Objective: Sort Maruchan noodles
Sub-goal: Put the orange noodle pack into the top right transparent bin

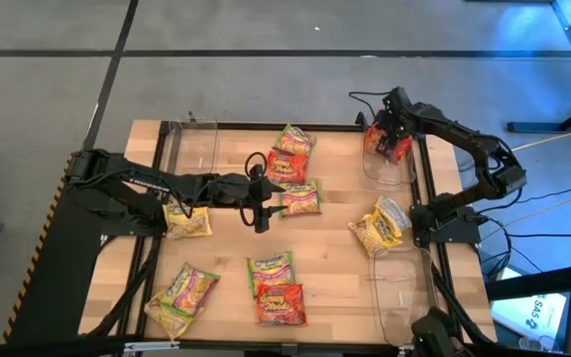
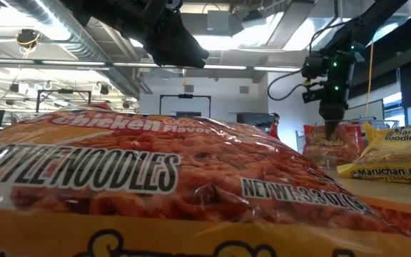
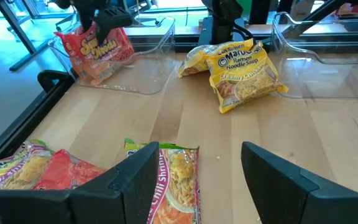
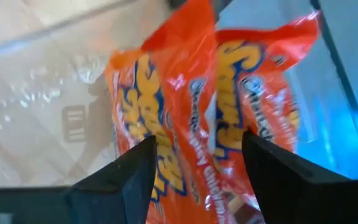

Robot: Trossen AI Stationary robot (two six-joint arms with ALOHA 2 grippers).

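Observation:
Maruchan noodle packets lie scattered on the wooden table: green-pink ones, red-orange ones, yellow ones. Red-orange packets stand on edge in the clear bin at the far right. My right gripper is above that bin, pointing down, open, with a finger on either side of the packets' tops. My left gripper hangs open over the table's middle, above a green-pink packet. My right gripper comes from above with its fingers astride the upper edge of a red-orange packet that stands in the bin. I cannot tell whether the fingers touch it.
Another clear bin stands at the far left and a third at the near right. More packets lie near the front edge, a green-pink one and a red-orange one. Bare wood shows between the left gripper and the yellow packets.

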